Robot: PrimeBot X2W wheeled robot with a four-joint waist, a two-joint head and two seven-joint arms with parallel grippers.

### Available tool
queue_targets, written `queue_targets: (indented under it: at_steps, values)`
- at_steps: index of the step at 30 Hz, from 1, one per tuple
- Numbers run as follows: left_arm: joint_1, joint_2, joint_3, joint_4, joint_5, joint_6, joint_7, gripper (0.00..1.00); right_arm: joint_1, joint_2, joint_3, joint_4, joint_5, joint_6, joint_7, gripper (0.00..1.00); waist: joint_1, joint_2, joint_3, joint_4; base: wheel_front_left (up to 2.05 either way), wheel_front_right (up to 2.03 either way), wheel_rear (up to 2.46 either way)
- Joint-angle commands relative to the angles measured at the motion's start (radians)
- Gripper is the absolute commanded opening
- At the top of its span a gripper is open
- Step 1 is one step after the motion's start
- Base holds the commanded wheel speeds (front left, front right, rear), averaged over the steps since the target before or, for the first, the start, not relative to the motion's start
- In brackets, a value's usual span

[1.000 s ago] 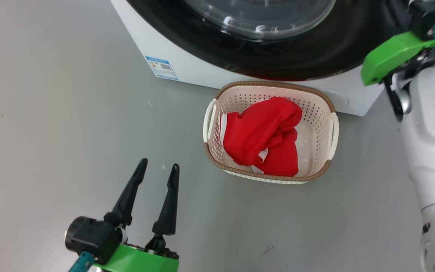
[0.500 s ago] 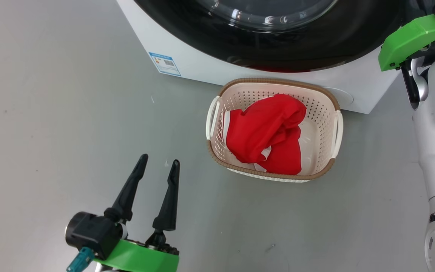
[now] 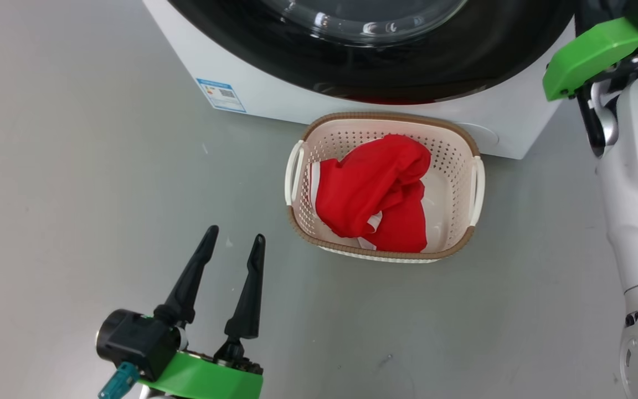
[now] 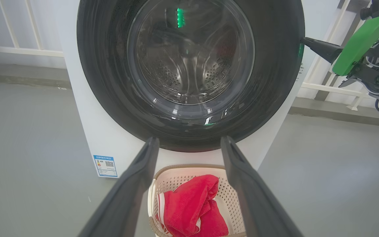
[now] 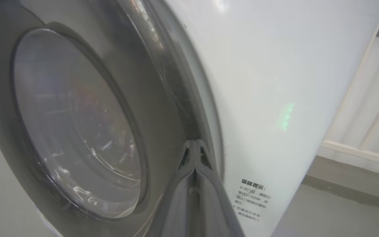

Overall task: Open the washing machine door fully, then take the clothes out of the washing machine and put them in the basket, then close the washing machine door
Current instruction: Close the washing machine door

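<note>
Cream perforated plastic basket [image 3: 385, 117] holds bright red fabric clothes [image 3: 374, 191], unchanged from before; left gripper [image 3: 236, 234] wide, right gripper [image 5: 194, 144] closed.

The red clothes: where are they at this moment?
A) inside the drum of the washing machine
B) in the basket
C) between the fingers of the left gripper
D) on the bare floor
B: the clothes lie bunched inside the basket, which stands on the floor before the washing machine.
</note>
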Motion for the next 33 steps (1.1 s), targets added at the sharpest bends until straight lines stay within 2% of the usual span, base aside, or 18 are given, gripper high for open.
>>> queue_targets:
  at_steps: [1, 2, 4, 13, 21, 33]
  values:
    - [-0.027, 0.008, 0.036, -0.023, 0.009, -0.003, -0.012, 1.0, -0.012, 0.025, 0.018, -0.039, 0.01, -0.002, -0.005, 0.0, -0.0001, -0.0001, 0.0, -0.005, 0.0, 0.0, 0.0]
    - [-0.028, 0.008, 0.038, -0.025, 0.008, -0.002, -0.012, 1.0, -0.005, 0.026, 0.018, -0.052, 0.021, -0.002, -0.005, 0.2, -0.0001, -0.0001, -0.001, -0.011, 0.0, 0.0, 0.0]
    - [-0.028, 0.008, 0.042, -0.028, 0.005, 0.0, -0.012, 1.0, 0.016, 0.028, 0.025, -0.077, 0.037, -0.002, -0.005, 1.0, -0.0001, -0.0001, -0.004, -0.025, 0.0, 0.0, 0.0]
    - [-0.027, 0.008, 0.062, -0.04, -0.025, 0.002, -0.012, 1.0, 0.149, 0.033, 0.139, -0.204, 0.167, -0.002, -0.005, 1.0, -0.0001, -0.0001, -0.032, -0.115, 0.0, 0.0, 0.0]
    - [-0.022, 0.008, 0.094, -0.05, -0.037, -0.006, -0.012, 1.0, 0.295, 0.033, 0.217, -0.367, 0.262, -0.002, -0.005, 1.0, -0.0001, -0.0001, -0.068, -0.238, 0.0, 0.0, 0.0]
    - [0.007, 0.008, 0.144, -0.061, -0.026, 0.006, -0.012, 1.0, 0.527, 0.033, 0.184, -0.567, 0.291, -0.002, -0.005, 1.0, -0.0001, -0.0001, -0.127, -0.359, 0.0, 0.0, 0.0]
